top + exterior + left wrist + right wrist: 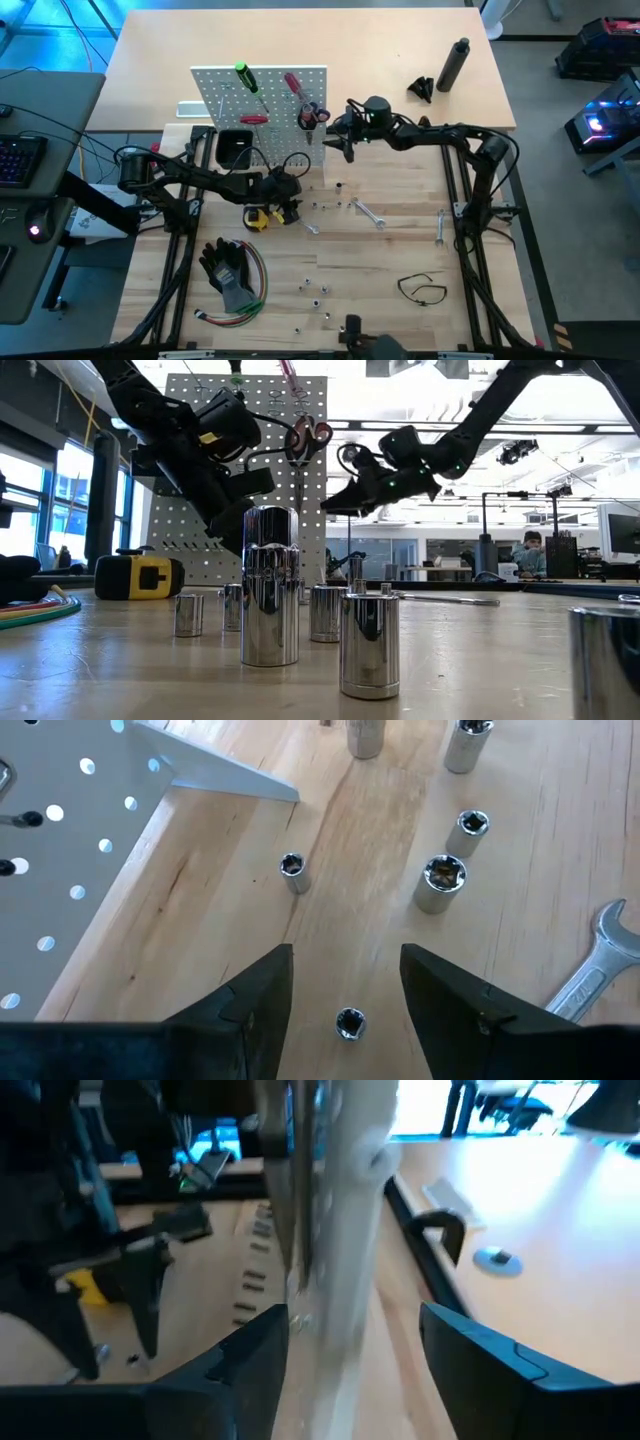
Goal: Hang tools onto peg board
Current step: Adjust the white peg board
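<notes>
The peg board (pixel 258 98) stands upright at the table's far left, with a black bin (pixel 235 148) on its front. On it hang a green-handled screwdriver (pixel 243 75), a red-handled screwdriver (pixel 293 84) and red-handled scissors (pixel 313 115). My right gripper (pixel 335 138) is open just right of the scissors, and the board's right edge (pixel 345 1200) shows between its fingers, farther off. My left gripper (pixel 293 192) hangs open above the table in front of the board, with a small socket (pixel 350 1022) lying below between its fingers. A yellow tape measure (pixel 258 215) lies beside it.
Two silver wrenches (pixel 370 212) (pixel 440 228) and several loose sockets (pixel 318 292) lie mid-table. A pair of black-framed glasses (pixel 420 288) lies near right. Black gloves (pixel 228 265) and coloured wires (pixel 235 312) lie near left. A dark bottle (pixel 453 65) stands at the far right.
</notes>
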{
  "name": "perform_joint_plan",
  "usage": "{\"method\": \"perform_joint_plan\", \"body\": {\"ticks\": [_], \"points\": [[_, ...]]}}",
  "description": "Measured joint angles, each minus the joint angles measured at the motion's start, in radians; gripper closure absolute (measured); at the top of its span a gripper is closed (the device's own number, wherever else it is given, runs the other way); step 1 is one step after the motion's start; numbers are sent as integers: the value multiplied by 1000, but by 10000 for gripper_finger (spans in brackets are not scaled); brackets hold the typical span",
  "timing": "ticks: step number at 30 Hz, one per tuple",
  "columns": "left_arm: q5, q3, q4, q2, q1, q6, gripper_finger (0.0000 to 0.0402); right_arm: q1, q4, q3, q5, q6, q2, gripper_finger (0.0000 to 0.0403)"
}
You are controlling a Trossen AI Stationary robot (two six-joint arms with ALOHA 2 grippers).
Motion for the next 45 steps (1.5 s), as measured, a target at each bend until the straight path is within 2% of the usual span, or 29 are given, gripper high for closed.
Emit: {"method": "perform_joint_plan", "body": {"ticks": [10,15,21,23,33,36,45], "points": [[0,0,2,0,0,-6,221,3,80,0,-61,12,0,184],[0,0,3,0,0,-6,222,3,94,0,-61,1,2,215],[0,0,2,0,0,-7,222,2,192,5,-75,61,47,266],[0,0,2,0,0,-7,222,3,182,29,-110,76,68,278],[0,0,-11,0,0,-9,222,-48,118,52,-126,99,83,334],[0,0,-13,0,0,-7,222,-80,90,53,-176,103,81,354],[0,0,-13,0,0,9,222,-140,-80,53,-225,33,38,349]]}}
